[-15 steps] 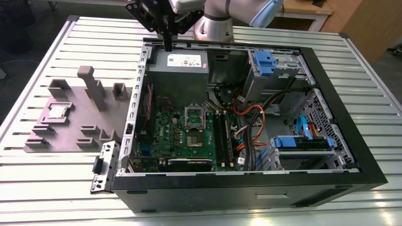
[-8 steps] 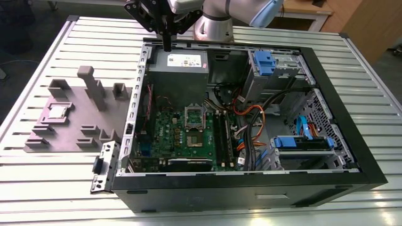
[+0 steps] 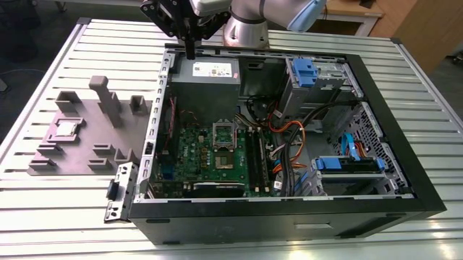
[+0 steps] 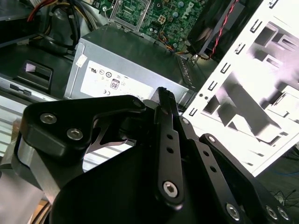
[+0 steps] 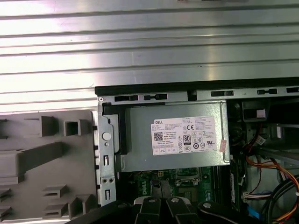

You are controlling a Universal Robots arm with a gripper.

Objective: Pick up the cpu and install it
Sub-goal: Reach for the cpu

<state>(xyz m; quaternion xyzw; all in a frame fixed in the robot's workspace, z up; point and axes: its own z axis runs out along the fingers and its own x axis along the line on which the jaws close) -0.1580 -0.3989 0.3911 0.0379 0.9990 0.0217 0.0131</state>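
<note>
Lying flat, the cpu (image 3: 66, 128) faces silver-side up.

Arm (image 3: 246, 27): I see it bent forward.
Gripper (image 3: 190, 52): I read it pointing down, fingers pressed together.

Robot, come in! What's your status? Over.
Gripper shut, empty, over the power supply. Cpu lying in the grey tray, untouched. Cpu top uncovered.
</note>
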